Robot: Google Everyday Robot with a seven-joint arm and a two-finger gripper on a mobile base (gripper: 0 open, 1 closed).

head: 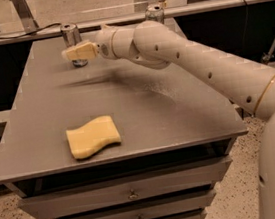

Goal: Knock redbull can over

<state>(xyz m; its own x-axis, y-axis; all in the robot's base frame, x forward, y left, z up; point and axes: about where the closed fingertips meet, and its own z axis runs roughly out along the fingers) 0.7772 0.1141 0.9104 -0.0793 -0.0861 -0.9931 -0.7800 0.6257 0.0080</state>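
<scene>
The redbull can (70, 33) stands upright at the back left of the grey table (127, 108). It is slim and silver with a dark top, and its lower half is hidden behind my gripper. My gripper (69, 54) has pale yellow fingers, wide open and holding nothing. It points left and overlaps the can's lower body in the camera view, at or right against it. My white arm (186, 54) reaches in from the right across the back of the table.
A second, wider silver can (154, 13) stands at the back edge, behind my arm. A yellow sponge (92, 136) lies flat at the front left. Drawers (133, 195) sit under the table top. A rail (31, 32) runs behind the table.
</scene>
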